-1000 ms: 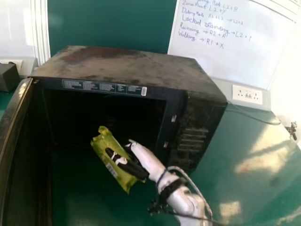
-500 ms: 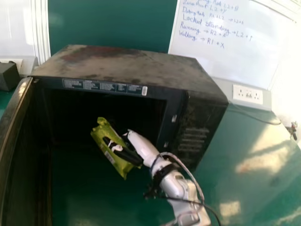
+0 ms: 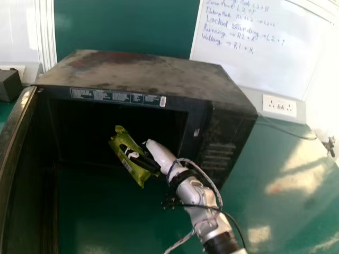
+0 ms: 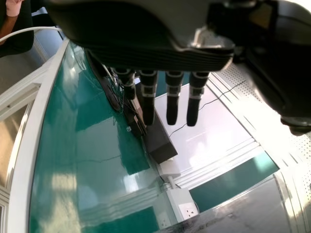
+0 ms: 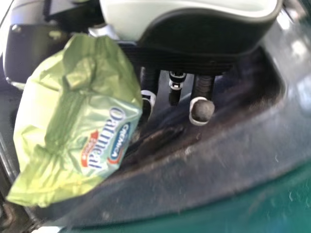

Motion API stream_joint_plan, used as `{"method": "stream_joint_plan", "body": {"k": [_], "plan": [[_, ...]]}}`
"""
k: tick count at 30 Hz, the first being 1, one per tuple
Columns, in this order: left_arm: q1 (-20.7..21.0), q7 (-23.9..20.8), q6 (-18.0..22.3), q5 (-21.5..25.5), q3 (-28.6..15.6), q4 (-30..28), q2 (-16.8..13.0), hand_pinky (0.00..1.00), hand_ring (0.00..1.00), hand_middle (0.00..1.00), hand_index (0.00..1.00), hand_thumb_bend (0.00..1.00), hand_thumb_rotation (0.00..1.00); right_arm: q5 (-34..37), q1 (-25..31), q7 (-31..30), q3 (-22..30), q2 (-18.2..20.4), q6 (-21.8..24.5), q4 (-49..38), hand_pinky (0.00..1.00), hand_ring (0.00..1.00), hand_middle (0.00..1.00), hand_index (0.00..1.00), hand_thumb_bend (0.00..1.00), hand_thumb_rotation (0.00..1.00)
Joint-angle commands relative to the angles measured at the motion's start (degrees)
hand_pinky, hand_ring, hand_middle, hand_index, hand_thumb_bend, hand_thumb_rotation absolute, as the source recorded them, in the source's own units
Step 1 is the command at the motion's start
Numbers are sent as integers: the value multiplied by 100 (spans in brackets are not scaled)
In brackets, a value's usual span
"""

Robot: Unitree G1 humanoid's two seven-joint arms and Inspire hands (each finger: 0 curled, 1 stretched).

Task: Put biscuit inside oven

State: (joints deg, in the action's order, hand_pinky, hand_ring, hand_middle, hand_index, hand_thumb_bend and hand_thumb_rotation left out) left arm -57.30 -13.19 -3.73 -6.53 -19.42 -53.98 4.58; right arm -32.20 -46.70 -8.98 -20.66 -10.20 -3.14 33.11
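Observation:
My right hand (image 3: pixel 160 153) is in front of the dark opening of the black oven (image 3: pixel 143 76), its fingers and thumb pinching the green biscuit packet (image 3: pixel 140 174). The packet hangs tilted before the opening; how deep it reaches past the front edge I cannot tell. In the right wrist view the biscuit packet (image 5: pixel 73 126) sits against one side of the right hand (image 5: pixel 194 36), covering part of the grip. My left hand (image 4: pixel 172 99), in the left wrist view, has straight fingers and holds nothing, above the green table.
The oven door (image 3: pixel 18 124) stands swung open on the left. A dark box (image 3: pixel 9 86) is at the far left, and a wall socket panel (image 3: pixel 279 106) is behind the oven's right side. A cable (image 3: pixel 288 132) lies on the green table (image 3: pixel 286 211).
The right hand and forearm have moved up the head view toward the oven opening, carrying the packet along. The oven and its door have stayed put.

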Motion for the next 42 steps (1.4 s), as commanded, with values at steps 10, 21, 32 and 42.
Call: {"method": "stream_joint_plan", "body": {"k": [10, 21, 32, 42], "plan": [[-251, -56, 117, -42, 56, 13, 451, 63, 77, 85, 85, 62, 77, -63, -835, 634, -87, 184, -293, 1234, 1, 4, 8, 11, 55, 0], [-312, -91, 98, 22, 109, -20, 475, 70, 83, 88, 87, 62, 73, 83, -1718, 942, -63, 398, -442, 2754, 1, 4, 8, 11, 56, 0], [-423, -153, 227, 21, 172, 1, 482, 76, 86, 89, 87, 60, 72, -71, -2166, 1182, -263, 549, -524, 3500, 2, 5, 8, 11, 57, 0], [-549, -181, 396, -73, 204, 66, 435, 33, 44, 55, 86, 62, 70, -55, -2453, 1272, -271, 675, -345, 3882, 1, 5, 8, 11, 55, 0]]}}
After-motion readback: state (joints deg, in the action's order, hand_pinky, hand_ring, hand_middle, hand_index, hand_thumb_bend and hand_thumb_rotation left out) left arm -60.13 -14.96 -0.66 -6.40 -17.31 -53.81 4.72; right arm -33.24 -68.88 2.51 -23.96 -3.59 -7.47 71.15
